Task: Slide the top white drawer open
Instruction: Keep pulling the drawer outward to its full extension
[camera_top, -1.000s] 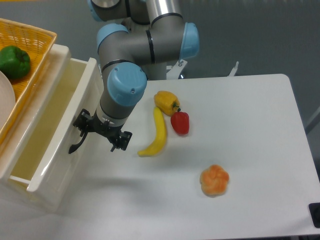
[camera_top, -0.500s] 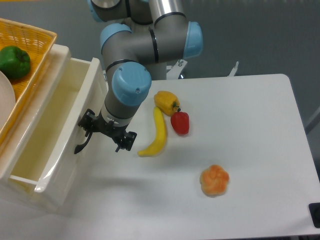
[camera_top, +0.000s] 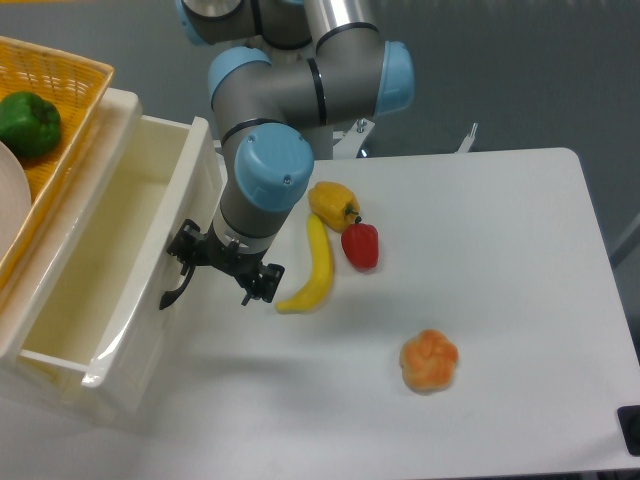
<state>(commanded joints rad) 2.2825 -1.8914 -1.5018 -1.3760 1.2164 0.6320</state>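
We find the top white drawer (camera_top: 110, 270) pulled well out at the left, over the white table (camera_top: 500, 260); the gripper (camera_top: 215, 270) sits at its black handle (camera_top: 178, 285), though we cannot tell its grip; banana (camera_top: 312, 270) adjacent; grey floor beyond.

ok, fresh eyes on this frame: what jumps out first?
The arm's gripper at the black handle of the top white drawer, which is pulled well out and looks empty. Right of it on the table lie a banana, yellow pepper, red pepper and an orange fruit; a green pepper sits in the yellow basket top left.
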